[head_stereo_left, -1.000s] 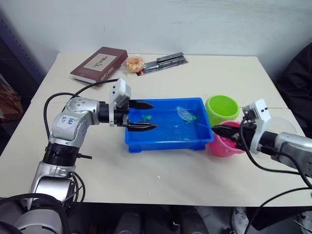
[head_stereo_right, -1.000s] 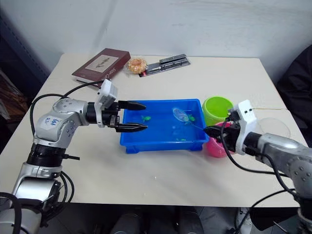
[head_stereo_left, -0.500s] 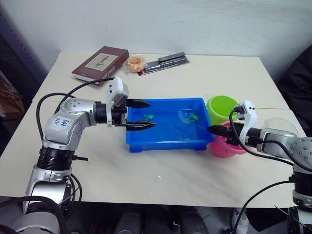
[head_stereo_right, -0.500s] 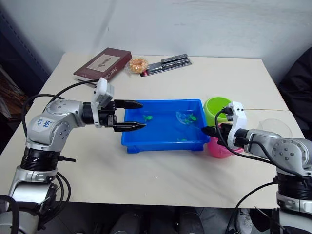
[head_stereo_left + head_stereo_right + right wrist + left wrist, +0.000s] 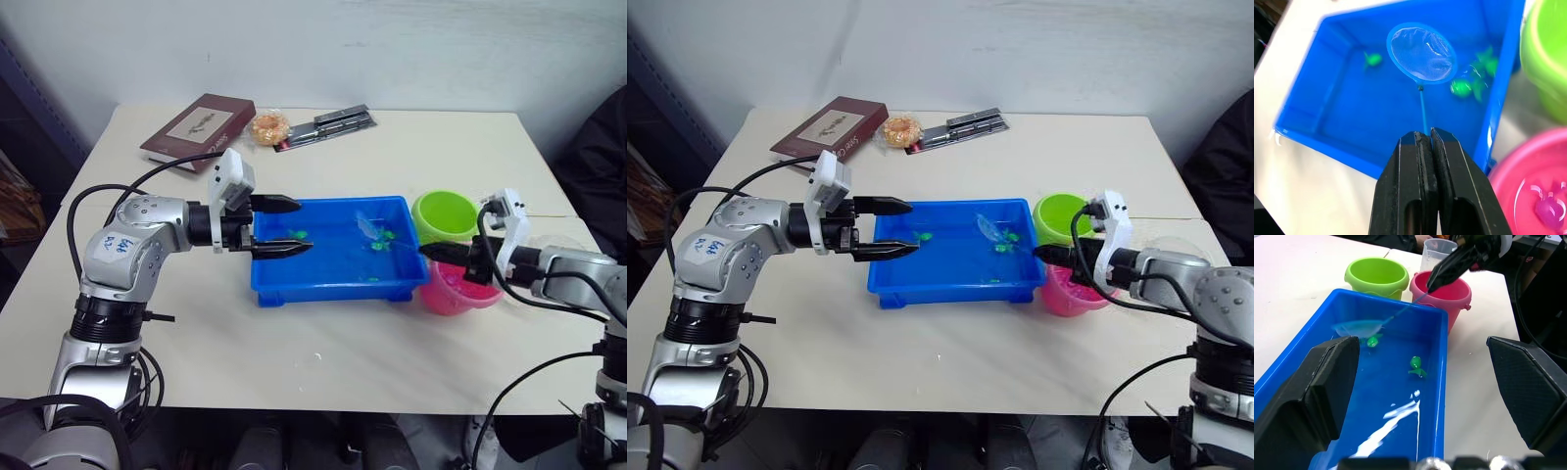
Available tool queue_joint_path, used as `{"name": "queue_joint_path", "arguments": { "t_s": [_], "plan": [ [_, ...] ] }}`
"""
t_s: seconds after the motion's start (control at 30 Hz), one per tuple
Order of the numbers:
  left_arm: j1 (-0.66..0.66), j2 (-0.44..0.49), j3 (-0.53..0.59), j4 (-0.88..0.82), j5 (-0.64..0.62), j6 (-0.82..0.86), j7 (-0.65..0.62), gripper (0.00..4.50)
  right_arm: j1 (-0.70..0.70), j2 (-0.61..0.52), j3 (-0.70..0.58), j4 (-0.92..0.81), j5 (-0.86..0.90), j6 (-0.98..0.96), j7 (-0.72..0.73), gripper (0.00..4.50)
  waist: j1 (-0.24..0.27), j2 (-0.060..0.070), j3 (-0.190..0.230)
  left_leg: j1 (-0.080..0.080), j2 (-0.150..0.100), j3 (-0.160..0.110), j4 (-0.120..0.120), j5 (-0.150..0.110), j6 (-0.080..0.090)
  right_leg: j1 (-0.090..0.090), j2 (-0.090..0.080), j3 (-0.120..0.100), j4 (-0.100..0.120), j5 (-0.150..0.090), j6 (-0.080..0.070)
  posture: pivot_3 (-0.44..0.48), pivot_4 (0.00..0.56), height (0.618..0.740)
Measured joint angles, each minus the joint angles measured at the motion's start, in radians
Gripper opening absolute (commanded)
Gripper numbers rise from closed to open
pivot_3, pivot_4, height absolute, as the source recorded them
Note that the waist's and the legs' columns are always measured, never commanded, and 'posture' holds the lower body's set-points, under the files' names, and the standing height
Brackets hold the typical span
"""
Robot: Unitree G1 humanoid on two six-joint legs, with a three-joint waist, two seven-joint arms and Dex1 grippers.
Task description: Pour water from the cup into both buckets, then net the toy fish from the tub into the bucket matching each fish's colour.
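Note:
The blue tub [image 5: 333, 291] sits mid-table and holds water and several green toy fish [image 5: 297, 235] [image 5: 1462, 88]. My right gripper [image 5: 431, 252] is shut on the thin handle of a small blue net [image 5: 1421, 53]. The net's hoop lies in the tub's far right part, beside two green fish. The lime green bucket [image 5: 446, 213] and the pink bucket [image 5: 451, 292] stand at the tub's right end. A pink fish [image 5: 1547, 210] lies in the pink bucket. The clear cup [image 5: 1437, 252] stands to the right of the pink bucket. My left gripper [image 5: 304, 226] hangs open over the tub's left end.
At the table's back edge lie a dark red book [image 5: 199, 128], a wrapped orange snack [image 5: 269, 127] and a dark flat case [image 5: 328, 125]. A black garment [image 5: 598, 147] hangs beyond the table's right side. Bare tabletop lies in front of the tub.
My right wrist has turned and drawn slightly to the right, still holding the net, whose hoop stays in the tub's far right part. The left gripper has hardly moved.

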Motion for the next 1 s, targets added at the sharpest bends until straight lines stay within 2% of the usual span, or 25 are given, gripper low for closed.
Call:
{"name": "queue_joint_path", "arguments": {
  "t_s": [0.23,0.43,0.8,1.0],
  "plan": [
    [-0.002,-0.003,0.0,0.006,0.0,-0.01,-0.003,4.45,-0.007,-0.001,0.01,0.03,-0.053,-0.003,0.018,0.0,0.001,0.0,0.0,0.0,0.0,0.0,0.0,0.0,0.0,0.0,0.0,0.0,-0.001,0.0,0.0,0.0,0.15,0.74],
    [-0.003,-0.003,0.0,0.009,0.0,-0.017,-0.005,4.45,0.048,-0.001,0.044,0.028,-0.113,-0.007,0.075,0.0,0.002,0.0,0.0,0.0,0.0,0.0,-0.001,0.0,0.0,0.0,0.0,0.0,-0.001,0.0,0.0,0.0,0.15,0.74],
    [-0.009,-0.004,0.0,0.012,0.0,-0.018,-0.005,4.45,0.026,0.011,0.047,0.051,-0.224,-0.048,0.107,0.0,-0.002,0.0,0.0,0.0,0.0,0.0,-0.001,0.0,0.0,0.0,0.0,0.0,-0.001,0.0,0.0,0.0,0.15,0.74],
    [-0.014,-0.009,-0.001,0.016,0.001,-0.019,-0.004,4.45,-0.006,0.011,0.135,0.069,-0.328,-0.119,0.154,0.0,-0.002,0.0,0.0,0.0,0.0,0.0,-0.001,0.0,0.0,0.0,0.0,0.0,-0.002,0.0,0.0,0.0,0.15,0.74]
  ]
}}
